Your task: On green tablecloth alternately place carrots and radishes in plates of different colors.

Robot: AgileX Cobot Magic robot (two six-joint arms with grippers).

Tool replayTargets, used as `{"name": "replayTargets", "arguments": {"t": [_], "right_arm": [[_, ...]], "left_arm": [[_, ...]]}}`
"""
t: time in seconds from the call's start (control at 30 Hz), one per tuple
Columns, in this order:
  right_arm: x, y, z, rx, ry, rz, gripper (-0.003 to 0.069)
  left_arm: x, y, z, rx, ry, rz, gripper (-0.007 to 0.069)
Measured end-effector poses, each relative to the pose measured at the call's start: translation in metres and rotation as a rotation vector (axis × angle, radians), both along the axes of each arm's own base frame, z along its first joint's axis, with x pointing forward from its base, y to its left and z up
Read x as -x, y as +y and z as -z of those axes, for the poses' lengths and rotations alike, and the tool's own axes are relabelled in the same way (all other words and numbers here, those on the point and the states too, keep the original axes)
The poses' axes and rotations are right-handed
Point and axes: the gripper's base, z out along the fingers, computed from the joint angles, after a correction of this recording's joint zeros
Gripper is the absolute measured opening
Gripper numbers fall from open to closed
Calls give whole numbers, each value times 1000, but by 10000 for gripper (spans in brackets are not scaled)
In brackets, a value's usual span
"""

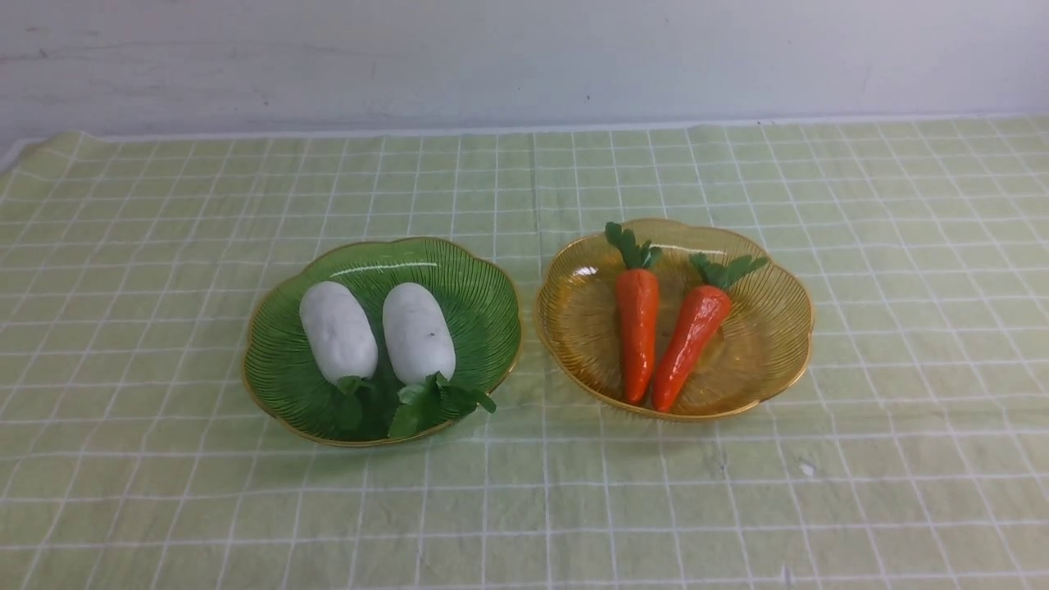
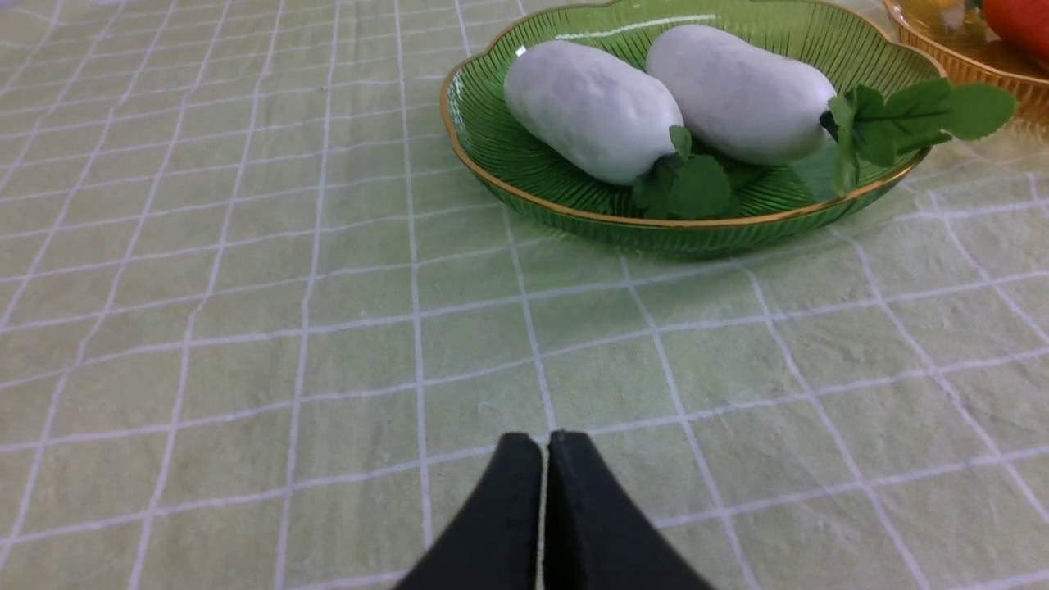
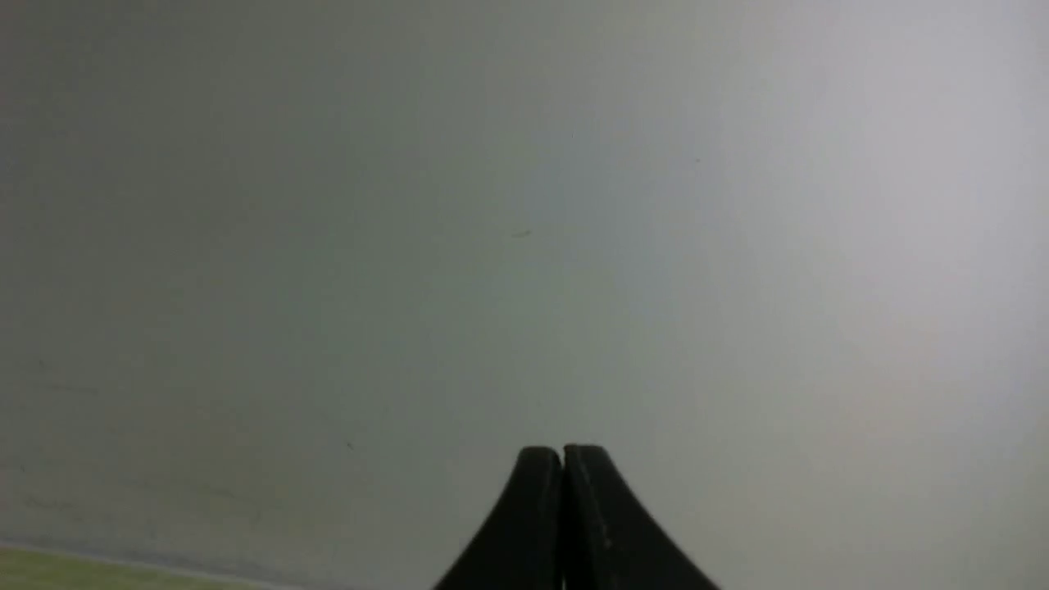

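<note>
1. Left gripper (image 2: 547,442) hangs low over bare cloth (image 2: 246,328), jaws pressed together with nothing between them; I see it only in its own wrist view, near the green plate (image 2: 574,209) but not touching it.
2. Right gripper (image 3: 563,456) is likewise pressed together and empty. Its camera faces the grey wall (image 3: 524,205), with only a sliver of cloth at one corner, so I judge that arm is raised and aimed away from the work.
3. Neither arm shows in the front view, which suggests both sit pulled back on my side of the table.
4. Both radishes (image 1: 338,330) (image 1: 418,332) lie side by side in the green plate, on the left. Their leaf tufts point toward me, and the tuft of the one nearer the amber plate hangs over the rim.
5. Both carrots (image 1: 638,332) (image 1: 691,344) lie in the amber plate (image 1: 787,360), on the right, leafy tops toward the wall and tips nearly meeting at the near rim.
6. My reading of the sorting: one kind per colour, so each plate holds a matched pair and nothing is left loose on the cloth.
7. The plates stand just beside each other, rims apart, near the middle of the cloth.
8. As I judge it, the task looks finished, and shut, empty grippers fit a parked pose rather than a pick.
</note>
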Motion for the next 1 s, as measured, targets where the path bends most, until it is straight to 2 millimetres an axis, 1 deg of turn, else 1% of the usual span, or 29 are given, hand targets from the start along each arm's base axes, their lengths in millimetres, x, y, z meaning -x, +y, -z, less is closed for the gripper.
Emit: {"name": "replayTargets", "arguments": {"t": [0.03,0.13,0.17,0.2,0.23,0.27,0.33,0.53,1.0], "right_arm": [[-3,0,8,33,28,25,-14],[-15,0,39,96,151,86,-14],[-20,-1,57,110,225,113,-14],[-24,-2,76,108,296,134,-14],[-26,-3,86,104,336,146,-14],[-28,-3,100,88,397,153,-14],[-28,-4,119,37,521,153,-14],[-27,-4,120,12,552,160,-14],[-27,-4,121,11,554,160,-14]], "left_arm": [[0,0,0,0,0,0,-8],[0,0,0,0,0,0,-8],[0,0,0,0,0,0,-8],[0,0,0,0,0,0,-8],[0,0,0,0,0,0,-8],[0,0,0,0,0,0,-8],[0,0,0,0,0,0,-8],[0,0,0,0,0,0,-8],[0,0,0,0,0,0,-8]]}}
